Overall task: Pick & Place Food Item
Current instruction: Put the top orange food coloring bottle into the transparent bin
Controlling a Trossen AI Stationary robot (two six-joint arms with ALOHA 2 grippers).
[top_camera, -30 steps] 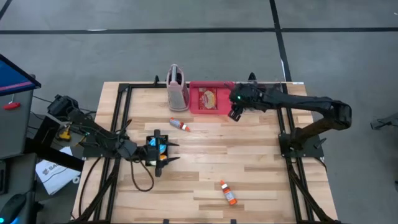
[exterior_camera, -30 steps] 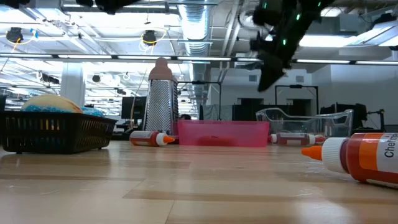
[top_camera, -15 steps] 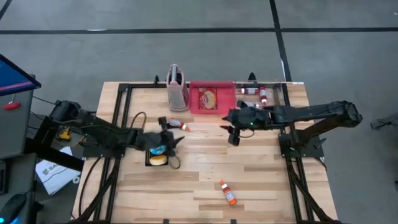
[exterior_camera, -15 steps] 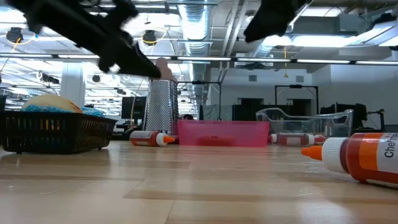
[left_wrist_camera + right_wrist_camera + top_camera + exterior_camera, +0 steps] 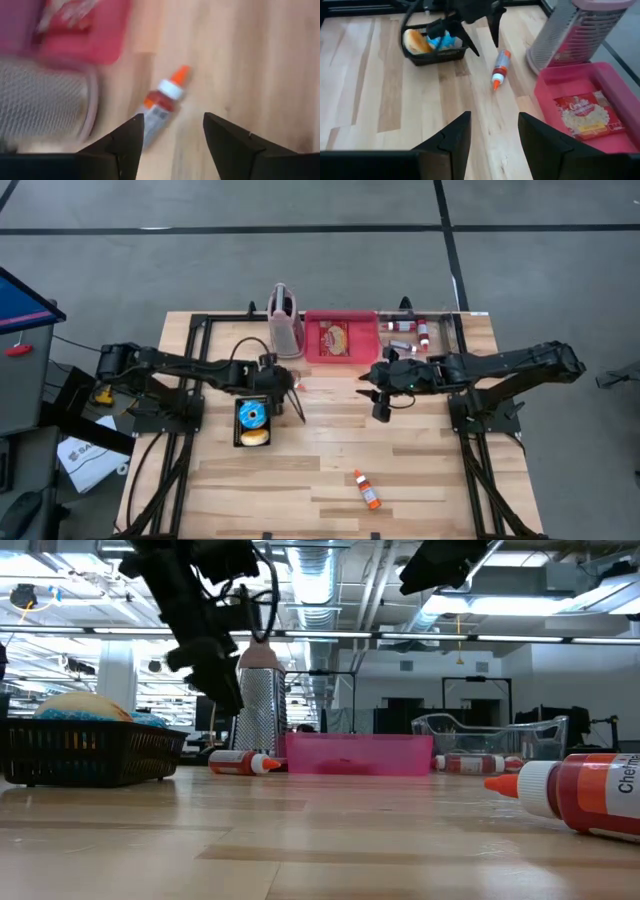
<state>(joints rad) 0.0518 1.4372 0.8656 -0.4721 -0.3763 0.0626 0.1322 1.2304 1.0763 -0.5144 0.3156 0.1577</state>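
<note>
Across pale wooden table (image 5: 420,470), grey concrete floor (image 5: 300,260); ceiling ducts (image 5: 320,570) behind

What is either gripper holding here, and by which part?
Nothing. The left gripper hangs open above the small orange-capped bottle, and the right gripper hovers open and empty over bare table.
</note>
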